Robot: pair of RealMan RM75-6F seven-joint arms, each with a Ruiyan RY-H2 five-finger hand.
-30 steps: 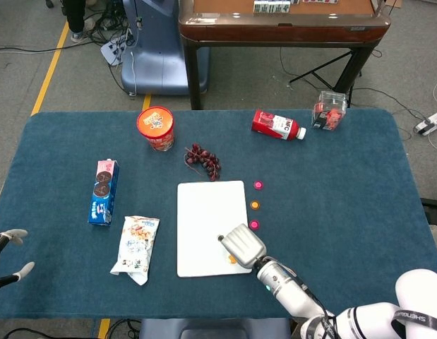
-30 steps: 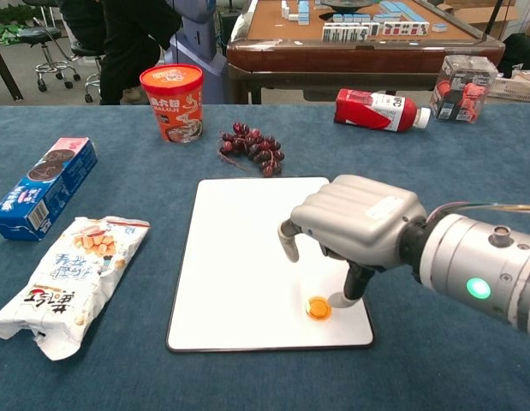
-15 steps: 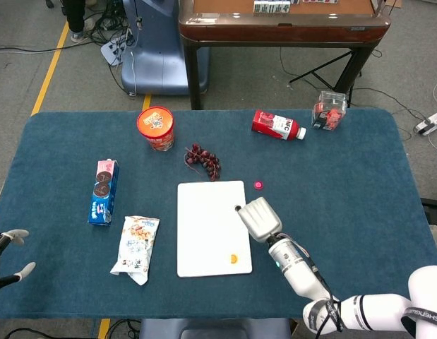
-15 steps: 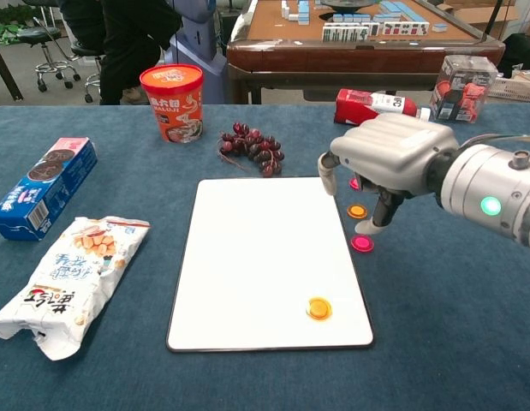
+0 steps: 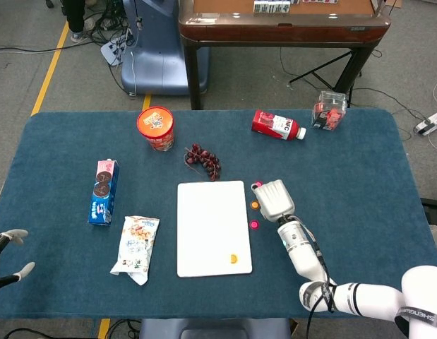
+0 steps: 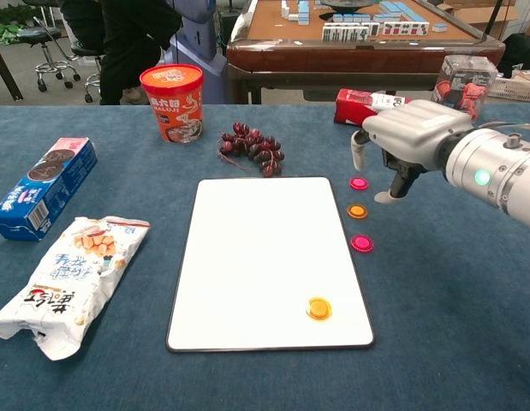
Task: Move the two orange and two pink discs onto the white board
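Chest view: hovering right robot hand, spread and empty, above pink disc; one orange disc sitting on white board; needing descent and pinch next.

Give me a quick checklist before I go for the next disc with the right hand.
1. One orange disc lies on the white board: ok.
2. Second orange disc and both pink discs lie beside the board: ok.
3. Right hand is empty, fingers apart: ok.
4. Right hand sits above the loose discs: ok.
5. Grapes lie clear of the discs: ok.
6. Left hand is away at the table edge: ok.
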